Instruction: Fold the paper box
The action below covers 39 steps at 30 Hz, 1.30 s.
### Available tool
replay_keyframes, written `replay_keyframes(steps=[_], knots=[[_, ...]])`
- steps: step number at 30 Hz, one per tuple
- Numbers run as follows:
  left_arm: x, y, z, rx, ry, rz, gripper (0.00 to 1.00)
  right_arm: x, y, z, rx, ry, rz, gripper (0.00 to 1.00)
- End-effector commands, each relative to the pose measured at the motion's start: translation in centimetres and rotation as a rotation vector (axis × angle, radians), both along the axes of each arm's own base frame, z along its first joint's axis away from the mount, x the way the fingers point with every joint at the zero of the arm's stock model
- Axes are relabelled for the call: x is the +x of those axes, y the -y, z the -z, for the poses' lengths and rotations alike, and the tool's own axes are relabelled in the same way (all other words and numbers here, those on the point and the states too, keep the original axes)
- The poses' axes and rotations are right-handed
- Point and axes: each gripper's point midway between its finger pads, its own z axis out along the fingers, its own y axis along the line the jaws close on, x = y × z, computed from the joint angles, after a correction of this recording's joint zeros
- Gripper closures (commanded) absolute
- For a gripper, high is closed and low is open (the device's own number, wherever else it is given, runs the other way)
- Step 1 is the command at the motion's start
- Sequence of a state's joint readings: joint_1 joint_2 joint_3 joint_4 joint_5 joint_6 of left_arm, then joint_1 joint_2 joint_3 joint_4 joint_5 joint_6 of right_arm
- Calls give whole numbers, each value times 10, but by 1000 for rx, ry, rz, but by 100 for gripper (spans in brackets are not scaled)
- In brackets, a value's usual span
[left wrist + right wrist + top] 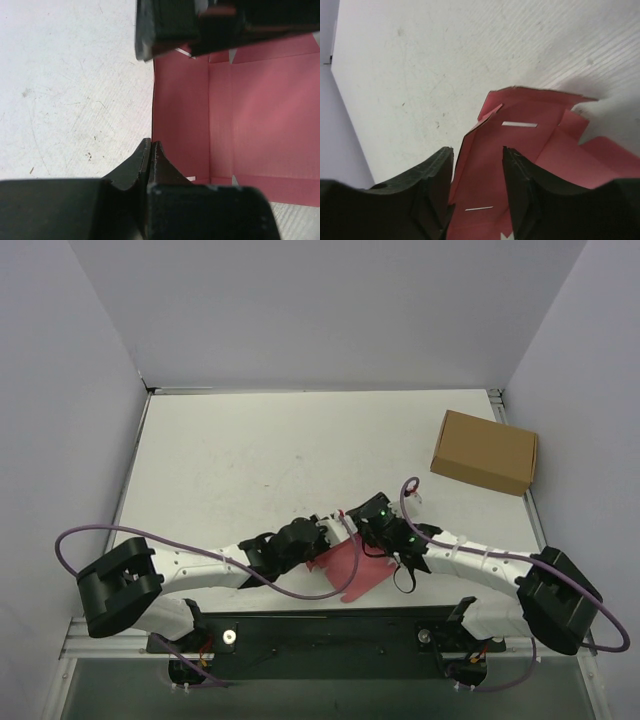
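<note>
On table (250, 450), creased pink paper box (345, 562), left pincer (151, 149) pinching it, right pincer (477, 156) spread

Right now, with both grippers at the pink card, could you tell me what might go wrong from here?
1. The left gripper pinches only the thin edge of the paper box; a pull could tear the card or make it slip out.
2. The right gripper stands open around a raised part of it, so that fold may spring back.
3. Both grippers sit very close together and could bump.
</note>
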<state>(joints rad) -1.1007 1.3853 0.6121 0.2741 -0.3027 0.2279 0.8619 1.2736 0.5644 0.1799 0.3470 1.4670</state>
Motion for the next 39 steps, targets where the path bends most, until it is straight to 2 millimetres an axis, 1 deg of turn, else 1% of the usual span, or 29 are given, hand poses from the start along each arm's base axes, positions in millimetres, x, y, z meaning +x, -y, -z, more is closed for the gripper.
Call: replay_keyframes(steps=[1,4,6,7,9,11,15,18,21,22,23,24,30,35,39], knots=[[-2,6,-1,2,27,37,100,-1,36,-16,-135,12,-30,45],[-2,6,2,20,26,32,100,-2,62,-30,-198,34,9,36],[-3,6,4,22,27,35,100,-7,79,-22,-215,8,34,36],[-3,7,4,21,26,35,100,-8,81,-26,-185,15,44,36],[-2,6,6,33,28,31,100,-10,84,-24,-156,9,51,36],[-4,6,7,39,32,35,100,-10,81,-28,-139,15,36,37],[-4,8,5,34,45,43,100,-8,75,-25,-106,-9,22,38],[-5,8,4,39,52,50,100,-4,70,-18,-73,-32,9,40],[-9,8,3,42,62,64,100,0,71,-10,-42,-50,25,42],[-9,8,2,40,66,66,100,7,67,-13,-7,-29,35,42],[-9,9,1,39,70,68,100,6,69,-6,18,-48,36,43],[-10,8,2,40,72,69,100,12,65,-8,59,-37,45,43],[-11,8,2,55,79,65,100,12,54,4,121,-71,22,45],[-13,9,1,57,89,70,100,12,54,13,136,-89,37,47],[-17,10,2,55,95,89,100,16,62,23,109,-101,61,50]])
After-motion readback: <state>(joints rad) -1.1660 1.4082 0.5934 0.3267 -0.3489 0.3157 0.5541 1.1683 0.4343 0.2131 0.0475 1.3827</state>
